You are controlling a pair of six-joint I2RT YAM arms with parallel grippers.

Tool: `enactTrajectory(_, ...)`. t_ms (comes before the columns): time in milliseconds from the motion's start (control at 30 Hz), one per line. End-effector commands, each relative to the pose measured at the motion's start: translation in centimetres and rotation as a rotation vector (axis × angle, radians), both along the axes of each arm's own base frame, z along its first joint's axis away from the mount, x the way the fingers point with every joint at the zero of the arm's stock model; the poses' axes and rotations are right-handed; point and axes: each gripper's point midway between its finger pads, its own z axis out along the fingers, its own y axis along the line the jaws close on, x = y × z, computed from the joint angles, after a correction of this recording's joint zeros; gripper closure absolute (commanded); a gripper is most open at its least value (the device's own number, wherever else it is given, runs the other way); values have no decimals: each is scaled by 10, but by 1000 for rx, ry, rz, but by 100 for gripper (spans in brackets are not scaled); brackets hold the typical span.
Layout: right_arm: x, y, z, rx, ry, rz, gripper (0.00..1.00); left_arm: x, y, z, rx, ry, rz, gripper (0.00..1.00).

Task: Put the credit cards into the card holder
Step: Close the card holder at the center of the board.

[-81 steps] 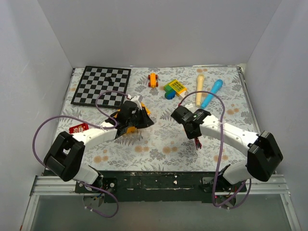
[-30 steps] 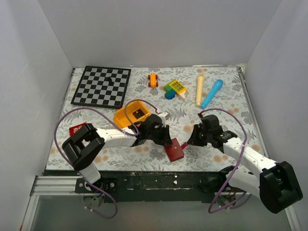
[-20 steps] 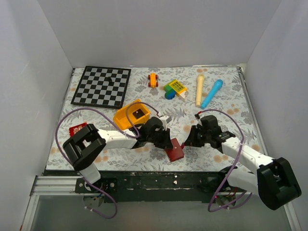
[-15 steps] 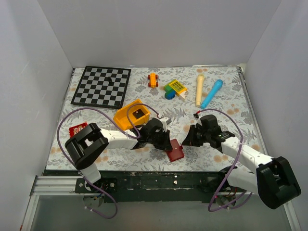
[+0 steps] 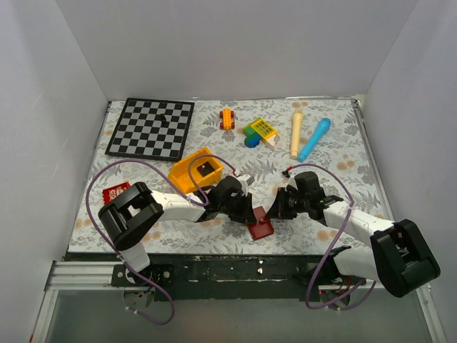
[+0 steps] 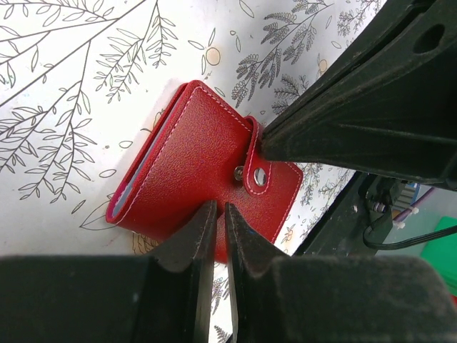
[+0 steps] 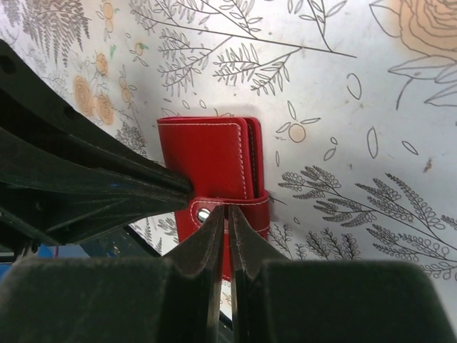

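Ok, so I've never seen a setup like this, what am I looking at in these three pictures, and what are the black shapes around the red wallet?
It is a robot: a left arm and a right arm bolted to a flower-patterned table. One picture looks down from above; the other two come from wrist cameras, so the black shapes are the arms' fingers. On it lie a chessboard, a yellow bin and a toy car. The card holder lies closed near the front. The left end effector and right end effector, both nearly shut, have their tips at it, the right at its snap tab.
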Motion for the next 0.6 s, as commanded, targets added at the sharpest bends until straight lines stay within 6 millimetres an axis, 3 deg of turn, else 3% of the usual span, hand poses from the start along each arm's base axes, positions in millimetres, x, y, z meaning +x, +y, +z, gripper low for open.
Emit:
enactTrajectory(0, 6, 10, 11, 66, -43, 23, 87, -5, 7, -7, 32, 11, 3, 90)
enactTrajectory(567, -2, 18, 9, 72, -20, 69, 87, -5, 6, -9, 33, 19, 10, 91)
